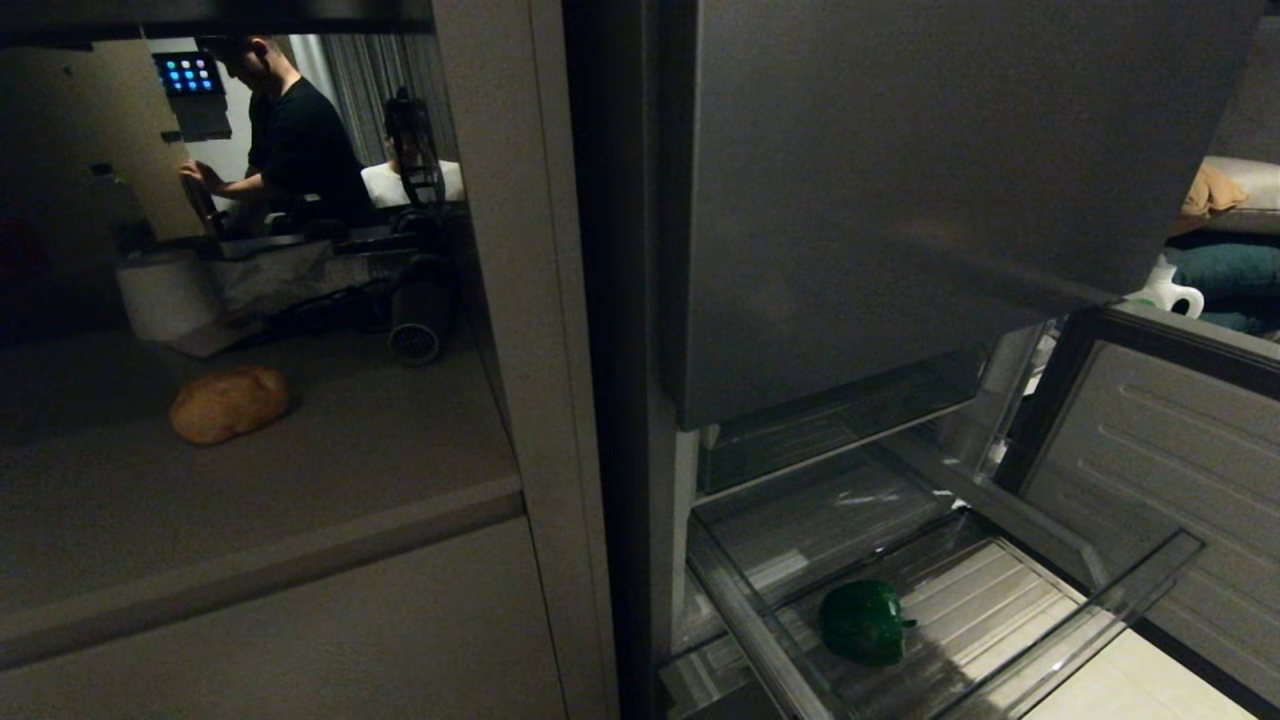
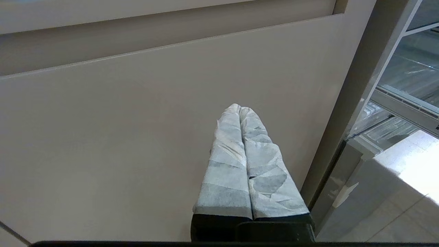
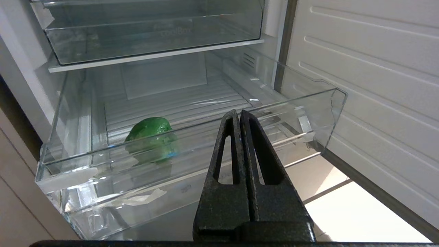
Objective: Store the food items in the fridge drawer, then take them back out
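A dim kitchen is showing in the head view, with a grey tabletop (image 1: 300, 470) lying on the left and an open fridge standing on the right. A tan-brown potato (image 1: 229, 402) is sitting on that tabletop, well apart from the fridge. Behind it a person (image 1: 290, 130) in a dark top is standing at the far side of the room. The fridge drawer (image 3: 192, 137) is standing pulled out, low in the fridge, under a closed dark grey fridge panel (image 1: 900, 200). A green pepper (image 3: 151, 139) is lying on the drawer's ribbed floor, toward the side nearest the tabletop. The right hand (image 3: 239, 115) is hanging just in front of the drawer's clear front wall, its black fingers pressed together and gripping nothing. The left hand (image 2: 240, 109), its fingers wrapped in pale tape, is likewise closed and empty, pointing at a plain beige cabinet front (image 2: 120, 137) beside the fridge.
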Available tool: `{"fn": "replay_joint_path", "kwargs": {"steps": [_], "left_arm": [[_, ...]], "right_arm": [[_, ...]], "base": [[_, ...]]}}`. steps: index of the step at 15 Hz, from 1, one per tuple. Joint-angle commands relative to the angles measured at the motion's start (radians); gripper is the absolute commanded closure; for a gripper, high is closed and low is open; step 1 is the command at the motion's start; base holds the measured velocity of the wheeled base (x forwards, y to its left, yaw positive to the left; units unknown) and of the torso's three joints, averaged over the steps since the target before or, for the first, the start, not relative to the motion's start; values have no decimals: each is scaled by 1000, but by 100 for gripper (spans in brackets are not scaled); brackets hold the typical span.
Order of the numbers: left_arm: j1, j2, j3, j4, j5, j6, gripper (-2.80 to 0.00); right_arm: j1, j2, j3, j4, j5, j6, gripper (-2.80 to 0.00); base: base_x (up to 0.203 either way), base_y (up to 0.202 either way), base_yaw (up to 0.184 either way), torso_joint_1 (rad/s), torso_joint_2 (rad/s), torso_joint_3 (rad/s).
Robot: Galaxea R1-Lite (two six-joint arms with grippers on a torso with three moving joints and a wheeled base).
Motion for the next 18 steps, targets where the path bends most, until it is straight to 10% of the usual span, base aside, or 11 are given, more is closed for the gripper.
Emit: {"fn": "replay_joint_path", "kwargs": {"steps": [1,10,11,18], "left_arm": [[0,1,-8,-4,0,16,0],[-28,763,-627,-1,-105,-111,0],[-21,855,-676,-5,-108,-118,-280],[102,1310,-991,-58,-30,-80,-280]], "right_arm": [[0,-2,31,-1,0,1,0],[0,-2,31,-1,0,1,0],[0,-2,31,-1,0,2,0],[0,-2,31,-1,0,2,0]], "base": [[0,0,0,0,0,0],[0,0,0,0,0,0],[0,0,0,0,0,0],[0,0,0,0,0,0]]}}
